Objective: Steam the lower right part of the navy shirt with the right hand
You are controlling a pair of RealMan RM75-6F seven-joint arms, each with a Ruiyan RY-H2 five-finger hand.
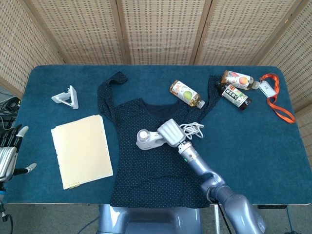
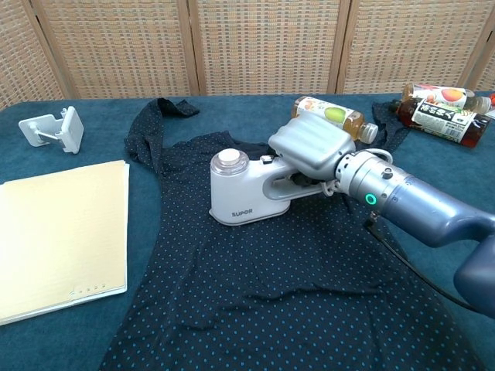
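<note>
The navy dotted shirt (image 1: 156, 161) (image 2: 271, 270) lies flat in the middle of the blue table, hem toward me. My right hand (image 1: 170, 132) (image 2: 309, 151) grips the handle of a white garment steamer (image 1: 146, 140) (image 2: 236, 189). The steamer's head rests on or just over the shirt's middle, left of centre, and its cord (image 1: 192, 129) trails to the right. My left hand (image 1: 9, 156) is held over the table's left edge with fingers spread and nothing in it; the chest view does not show it.
A cream folder (image 1: 82, 150) (image 2: 58, 236) lies left of the shirt, a white phone stand (image 1: 67, 96) (image 2: 54, 129) behind it. Three bottles (image 1: 184, 92) (image 1: 237, 79) (image 1: 233, 94) and an orange lanyard (image 1: 275, 100) lie at the back right.
</note>
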